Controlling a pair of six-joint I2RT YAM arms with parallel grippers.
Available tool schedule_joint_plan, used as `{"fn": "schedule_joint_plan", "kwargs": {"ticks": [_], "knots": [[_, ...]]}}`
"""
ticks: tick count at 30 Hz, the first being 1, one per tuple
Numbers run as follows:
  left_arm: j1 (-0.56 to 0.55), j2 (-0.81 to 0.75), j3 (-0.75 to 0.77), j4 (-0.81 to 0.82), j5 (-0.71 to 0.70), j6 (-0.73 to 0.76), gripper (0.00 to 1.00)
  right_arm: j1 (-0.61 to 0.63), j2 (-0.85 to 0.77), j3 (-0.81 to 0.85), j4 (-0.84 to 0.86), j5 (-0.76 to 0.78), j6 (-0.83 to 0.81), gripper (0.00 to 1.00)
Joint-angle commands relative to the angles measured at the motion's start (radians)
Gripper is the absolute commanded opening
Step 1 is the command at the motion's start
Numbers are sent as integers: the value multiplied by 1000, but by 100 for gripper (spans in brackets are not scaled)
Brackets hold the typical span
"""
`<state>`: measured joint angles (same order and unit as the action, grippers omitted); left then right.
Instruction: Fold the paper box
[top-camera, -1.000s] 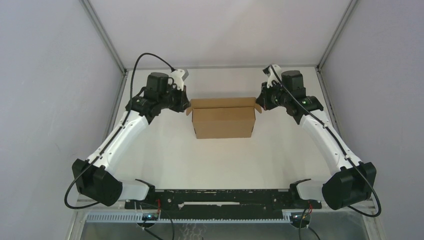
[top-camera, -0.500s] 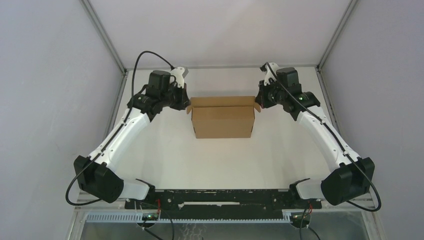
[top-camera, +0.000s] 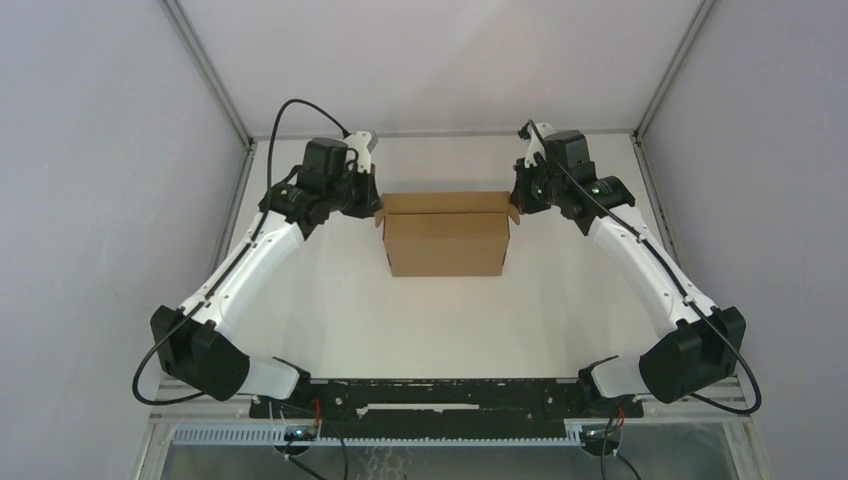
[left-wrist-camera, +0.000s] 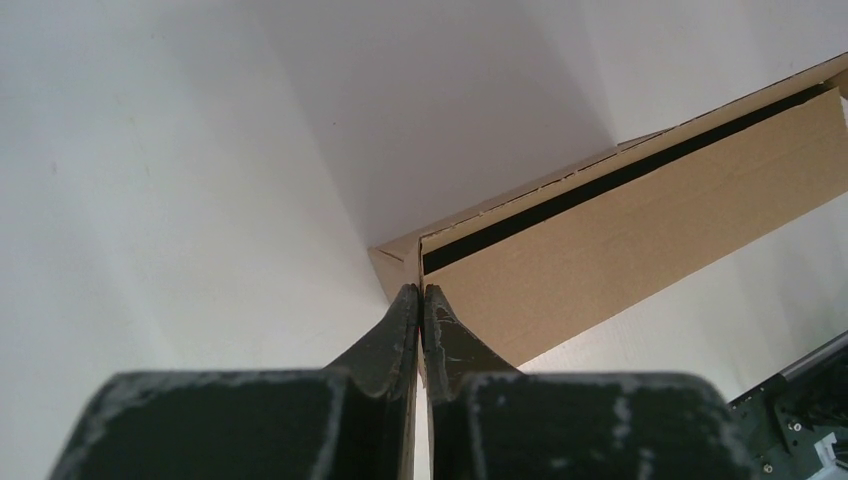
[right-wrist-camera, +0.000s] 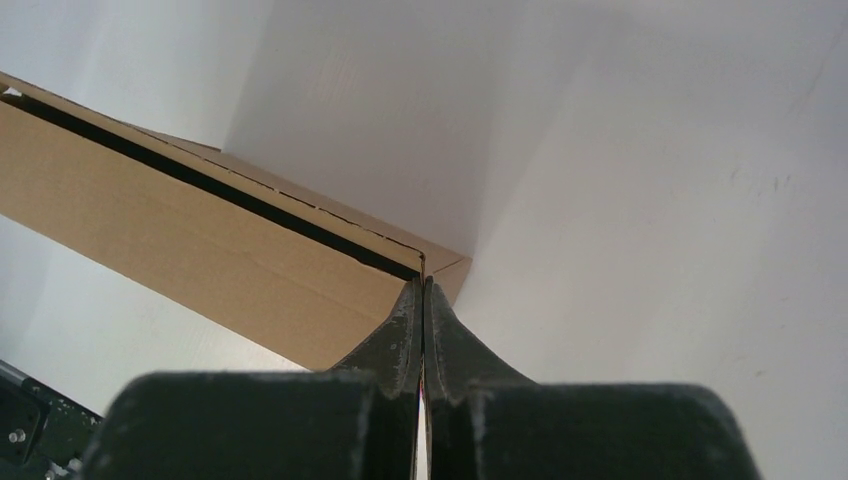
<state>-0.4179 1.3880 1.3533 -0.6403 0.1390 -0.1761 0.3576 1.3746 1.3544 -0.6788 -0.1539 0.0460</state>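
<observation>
The white desk (top-camera: 330, 300) carries one thing: the paper box (top-camera: 447, 245), standing toward the far middle, already raised into a squat rectangular shape. Its long brown front wall faces the arm bases and its top is open as a dark slot.

The two arms reach in from either side and meet the box at its upper end corners. The left gripper (top-camera: 372, 205) is at the box's left end and the right gripper (top-camera: 517, 200) at its right end.

In each wrist view the jaws are pressed nearly together. The thin edge of the end wall runs into the gap between them, so each gripper seems to be pinching a single thickness of cardboard at the corner. A small ear flap (left-wrist-camera: 392, 265) juts out just beside the left fingertips, and a matching one (right-wrist-camera: 450, 268) shows beside the right.

The hold is the weak point. Each pinch sits at the very corner of a thin wall, so an uneven pull from one arm could skew the box or slide it across the smooth desk. Too hard a tug might crease or tear the cardboard at the perforated fold. If one pinch slips off, the end wall would probably spring outward and the ear flaps would miss their place.
</observation>
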Motion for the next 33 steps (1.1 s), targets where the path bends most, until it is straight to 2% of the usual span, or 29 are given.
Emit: {"fn": "schedule_joint_plan", "kwargs": {"ticks": [1, 13, 33], "knots": [[-38, 11, 67, 12, 19, -45, 6, 23, 0, 55, 8, 13, 64, 0], [-87, 27, 99, -5, -27, -78, 6, 34, 11, 72, -17, 56, 125, 0], [-113, 111, 230, -76, -56, -132, 6, 20, 87, 180, -124, 14, 194, 0]]}}
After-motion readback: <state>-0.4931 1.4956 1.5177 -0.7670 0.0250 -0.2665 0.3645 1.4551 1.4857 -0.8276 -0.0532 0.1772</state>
